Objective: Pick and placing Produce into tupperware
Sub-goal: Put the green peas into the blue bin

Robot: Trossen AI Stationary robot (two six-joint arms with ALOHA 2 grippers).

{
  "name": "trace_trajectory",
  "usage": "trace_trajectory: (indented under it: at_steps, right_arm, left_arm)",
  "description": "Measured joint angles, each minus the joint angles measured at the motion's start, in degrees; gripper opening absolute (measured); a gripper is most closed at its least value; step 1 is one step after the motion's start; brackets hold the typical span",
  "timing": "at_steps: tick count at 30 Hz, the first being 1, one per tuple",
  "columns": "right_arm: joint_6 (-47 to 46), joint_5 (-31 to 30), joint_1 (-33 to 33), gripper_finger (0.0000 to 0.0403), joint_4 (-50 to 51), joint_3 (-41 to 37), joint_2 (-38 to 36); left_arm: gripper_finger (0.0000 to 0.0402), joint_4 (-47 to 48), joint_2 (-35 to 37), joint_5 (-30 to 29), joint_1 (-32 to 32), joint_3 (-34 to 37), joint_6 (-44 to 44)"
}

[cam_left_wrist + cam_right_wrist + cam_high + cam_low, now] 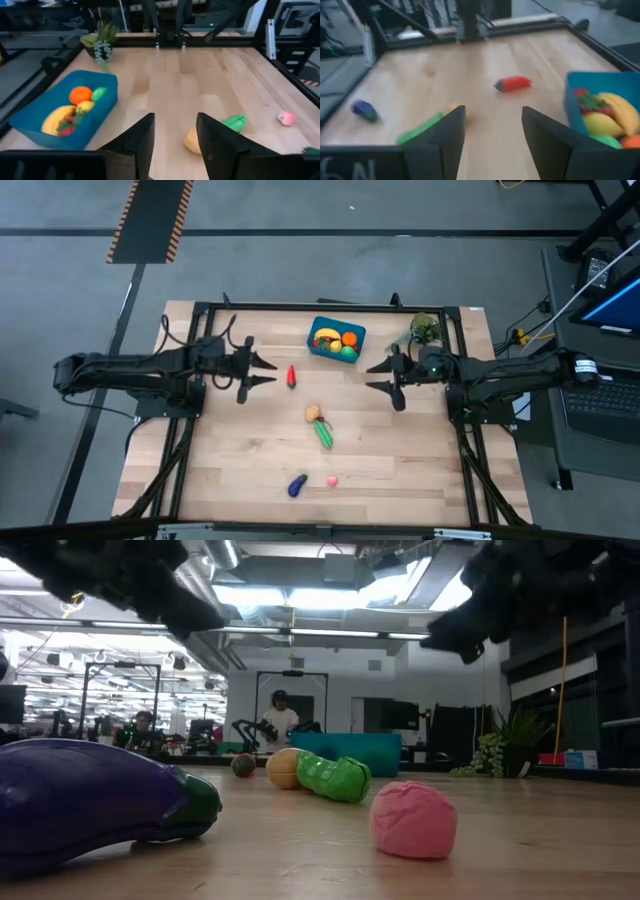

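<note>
The teal tupperware (336,340) stands at the far middle of the table, with a banana, an orange and other produce inside (65,112). Loose produce lies on the wood: a red piece (291,376), a tan piece (313,413) touching a green one (324,434), then a purple piece (297,486) and a pink one (331,480) near the front. My left gripper (262,371) hangs open above the table just left of the red piece. My right gripper (377,377) hangs open right of it, below the tupperware. Nothing is between either pair of fingers (175,135) (492,130).
A leafy green plant sprig (425,328) stands at the far right corner, close behind my right arm. A black frame (330,307) runs around the table's edges. Bare wood lies along the left and right sides.
</note>
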State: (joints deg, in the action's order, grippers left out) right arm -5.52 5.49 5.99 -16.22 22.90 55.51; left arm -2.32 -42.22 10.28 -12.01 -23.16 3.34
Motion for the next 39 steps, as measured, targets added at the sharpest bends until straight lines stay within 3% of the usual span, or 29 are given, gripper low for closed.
trace_trajectory:
  at_steps: [5,11,17,24,33,39]
  right_arm:
    - [-0.47,-1.06,-6.29,0.0196,3.30,4.30,0.06]
    - [-0.79,-11.74,-15.54,0.0196,10.82,11.54,3.02]
    - [-6.28,-20.16,-21.73,0.0196,19.80,20.74,11.29]
    - [-11.39,-21.70,-24.65,0.0196,27.51,32.58,23.40]
    - [-22.28,-25.94,-25.98,0.0196,45.65,49.79,39.48]
    - [-30.01,-25.86,-25.95,0.0196,53.99,58.76,48.97]
  left_arm:
    - [0.0132,0.10,4.75,-1.33,1.78,3.71,-0.20]
    - [0.0134,1.00,11.52,-2.77,2.39,5.98,0.05]
    - [0.0142,7.16,16.58,-2.78,2.37,6.19,0.06]
    - [0.0139,10.32,18.86,-1.92,2.36,6.19,1.30]
    - [0.0126,13.79,22.04,-1.64,2.36,6.20,3.83]
    - [0.0119,11.60,25.45,1.33,2.36,10.23,4.67]
